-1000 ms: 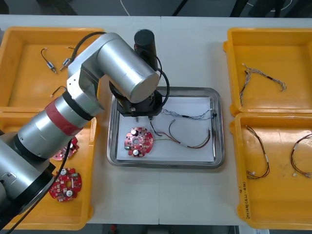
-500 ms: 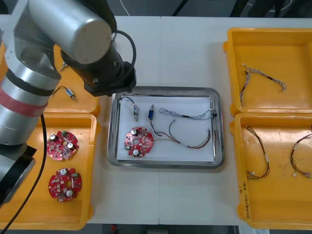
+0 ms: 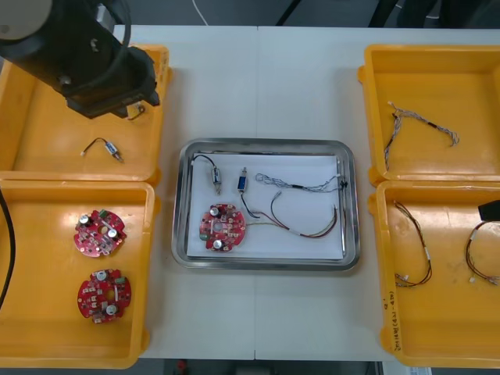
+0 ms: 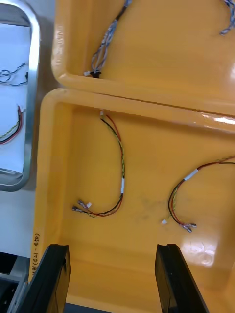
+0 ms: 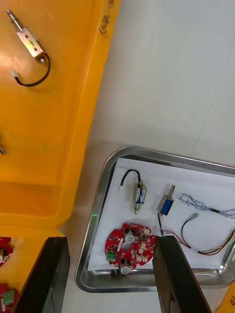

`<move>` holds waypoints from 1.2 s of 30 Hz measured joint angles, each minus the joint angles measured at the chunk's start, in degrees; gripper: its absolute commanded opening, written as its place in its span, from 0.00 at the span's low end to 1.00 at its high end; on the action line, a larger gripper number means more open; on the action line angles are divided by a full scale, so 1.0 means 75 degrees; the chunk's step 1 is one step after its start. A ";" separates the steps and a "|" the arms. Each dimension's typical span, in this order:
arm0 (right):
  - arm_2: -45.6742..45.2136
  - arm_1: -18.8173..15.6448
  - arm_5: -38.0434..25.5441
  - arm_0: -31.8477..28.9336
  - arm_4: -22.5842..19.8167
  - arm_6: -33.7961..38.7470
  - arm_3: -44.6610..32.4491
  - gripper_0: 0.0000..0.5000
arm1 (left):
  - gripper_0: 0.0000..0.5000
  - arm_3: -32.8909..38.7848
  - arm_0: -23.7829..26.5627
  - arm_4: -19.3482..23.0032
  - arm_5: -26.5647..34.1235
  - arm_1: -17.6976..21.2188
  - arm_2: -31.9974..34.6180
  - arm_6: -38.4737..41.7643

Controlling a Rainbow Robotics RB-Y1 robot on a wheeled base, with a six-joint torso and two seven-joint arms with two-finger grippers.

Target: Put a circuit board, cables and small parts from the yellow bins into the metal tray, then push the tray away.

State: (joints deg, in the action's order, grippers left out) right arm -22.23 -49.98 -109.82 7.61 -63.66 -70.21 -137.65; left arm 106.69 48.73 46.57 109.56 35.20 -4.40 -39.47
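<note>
The metal tray point(image 3: 266, 144), white inside, lies at the table's middle. It holds a round red circuit board point(image 3: 222, 227), two small metal parts point(image 3: 214, 176), a twisted blue and white cable point(image 3: 301, 185) and a red and yellow cable point(image 3: 305, 226). My left arm point(image 3: 94, 62) hangs over the far left yellow bin point(image 3: 31, 148). The left gripper point(image 5: 110, 242) is open and holds nothing, to the left of the tray point(image 5: 98, 215) and the board point(image 5: 129, 242). Over the near right bin point(image 4: 98, 244), my right gripper point(image 4: 110, 247) is open above red and yellow cables point(image 4: 115, 166).
Small metal parts lie in the far left bin. The near left bin point(image 3: 47, 344) holds two red boards point(image 3: 99, 232). In the far right bin point(image 3: 469, 86) lies a twisted cable point(image 3: 422, 125). The near right bin point(image 3: 445, 328) has red and yellow cables point(image 3: 414, 250).
My left arm has drawn back from over the tray to the far left bin, uncovering two small metal parts in the tray. A black tip of the right gripper now shows at the right edge.
</note>
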 measured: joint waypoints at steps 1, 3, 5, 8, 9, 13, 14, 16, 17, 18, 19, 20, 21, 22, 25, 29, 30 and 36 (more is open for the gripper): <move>0.0132 -0.0021 0.0000 0.0097 -0.0002 0.0000 -0.0038 1.00 | 1.00 0.0002 -0.0005 0.0063 0.0002 0.0061 0.0116 -0.0083; 0.0428 -0.0044 0.0000 0.0328 -0.0031 0.0000 -0.0067 1.00 | 1.00 0.0006 -0.0053 0.0171 0.0004 0.0184 0.0325 -0.0339; 0.0707 -0.0054 0.0000 0.0579 -0.0080 0.0000 -0.0069 1.00 | 1.00 0.0010 -0.0153 0.0269 0.0004 0.0316 0.0506 -0.0732; 0.1044 -0.0067 0.0000 0.0932 -0.0274 0.0000 -0.0070 1.00 | 1.00 0.0018 -0.0352 0.0387 0.0005 0.0515 0.0719 -0.1445; 0.1130 -0.0074 0.0000 0.1063 -0.0398 0.0000 -0.0071 1.00 | 1.00 0.0019 -0.0432 0.0419 0.0005 0.0582 0.0783 -0.1680; 0.1482 -0.0142 0.0000 0.1617 -0.0792 0.0000 -0.0073 1.00 | 1.00 0.0029 -0.0731 0.0531 0.0005 0.0817 0.1009 -0.2202; 0.1595 -0.0157 0.0000 0.1755 -0.0840 0.0000 -0.0074 1.00 | 1.00 0.0031 -0.0804 0.0558 0.0006 0.0871 0.1057 -0.2209; 0.1855 -0.0175 0.0000 0.2041 -0.0880 0.0000 -0.0076 1.00 | 1.00 0.0036 -0.0954 0.0620 0.0006 0.0977 0.1155 -0.2209; 0.2019 -0.0184 0.0000 0.2199 -0.0881 0.0000 -0.0076 1.00 | 1.00 0.0044 -0.1038 0.0646 0.0006 0.1033 0.1214 -0.2210; 0.2192 -0.0191 0.0000 0.2362 -0.0881 0.0000 -0.0077 1.00 | 1.00 0.0061 -0.1129 0.0673 0.0006 0.1085 0.1282 -0.2210; 0.2418 -0.0194 0.0000 0.2532 -0.0882 0.0000 -0.0077 1.00 | 1.00 0.0081 -0.1225 0.0700 0.0006 0.1135 0.1359 -0.2212; 0.2632 -0.0195 0.0000 0.2693 -0.0882 0.0000 -0.0077 1.00 | 1.00 0.0108 -0.1315 0.0722 0.0007 0.1181 0.1436 -0.2215; 0.2856 -0.0195 0.0000 0.2868 -0.0881 0.0000 -0.0077 1.00 | 1.00 0.0141 -0.1417 0.0739 0.0007 0.1233 0.1522 -0.2228; 0.3120 -0.0195 0.0000 0.3048 -0.0879 0.0000 -0.0077 1.00 | 1.00 0.0172 -0.1516 0.0757 0.0007 0.1281 0.1612 -0.2254; 0.3846 -0.0180 0.0000 0.3559 -0.0805 0.0000 -0.0080 1.00 | 1.00 0.0284 -0.1799 0.0815 0.0007 0.1408 0.1869 -0.2453; 0.4660 -0.0024 -0.0001 0.4034 -0.0561 0.0000 -0.0081 1.00 | 1.00 0.0565 -0.2206 0.0877 0.0008 0.1527 0.2127 -0.2857; 0.4824 0.0058 -0.0001 0.4112 -0.0516 0.0000 -0.0081 1.00 | 1.00 0.0642 -0.2315 0.0883 0.0008 0.1549 0.2178 -0.2928; 0.5893 0.0613 -0.0001 0.4558 -0.0121 0.0000 -0.0082 1.00 | 1.00 0.0944 -0.2905 0.0958 0.0008 0.1652 0.2428 -0.2998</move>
State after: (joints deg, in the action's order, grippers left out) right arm 21.96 -45.38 -109.83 41.79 -64.56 -70.21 -138.26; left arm 113.76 26.95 53.76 109.62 47.58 13.81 -61.95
